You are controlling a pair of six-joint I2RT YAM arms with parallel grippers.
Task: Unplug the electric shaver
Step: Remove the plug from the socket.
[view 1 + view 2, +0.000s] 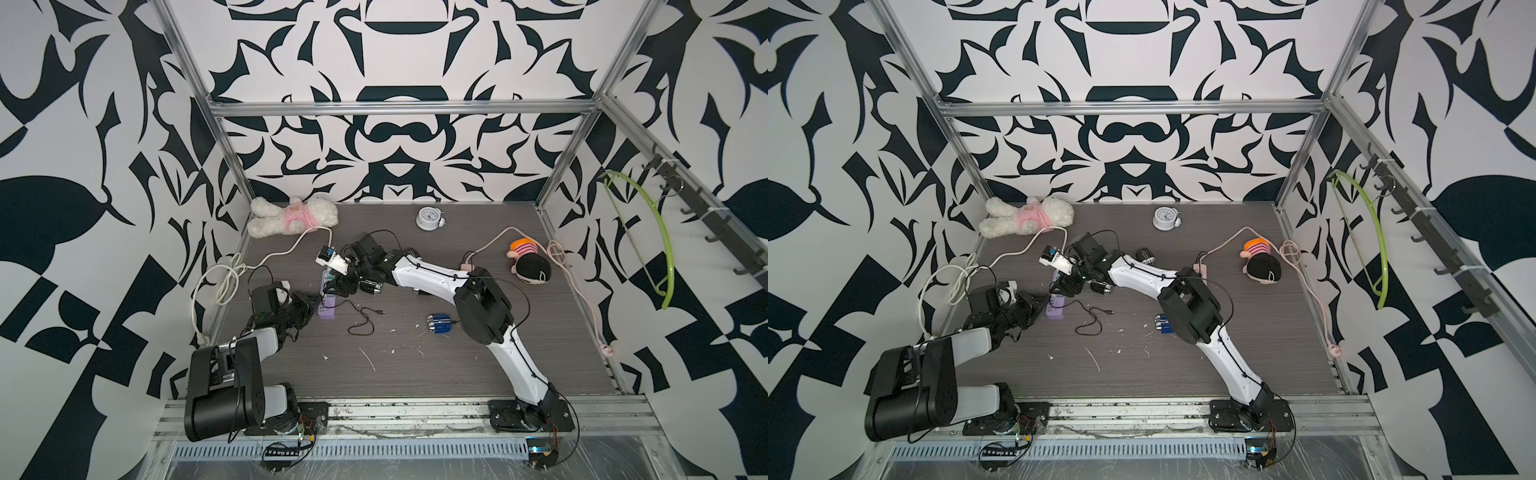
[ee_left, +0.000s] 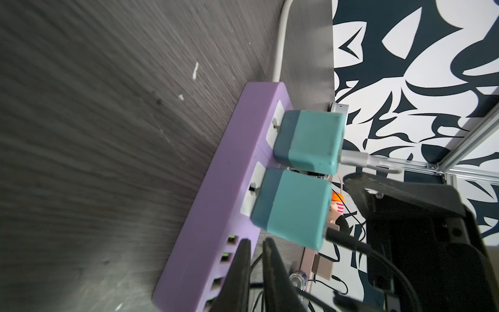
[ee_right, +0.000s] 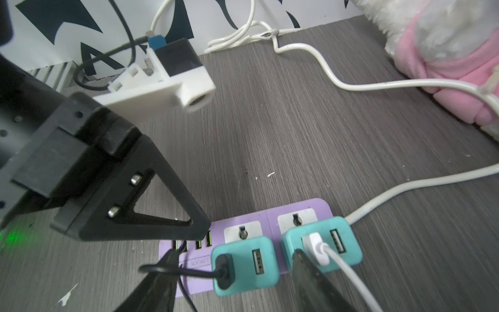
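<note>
Right wrist view: caught the right gripper hanging over a purple power strip on the table, with jaws spread wide either side of the teal plug carrying the black cord. Couldn't tell if either finger actually touched it. Found that plug seated in the socket right next to the USB ports, just beside a second teal plug with a white cable. Spotted the left gripper down at the strip's USB end, with jaws pinched nearly together. Followed the black cord in a top view to a loose end out on the table. Couldn't pick out the shaver itself for sure, sorry.
</note>
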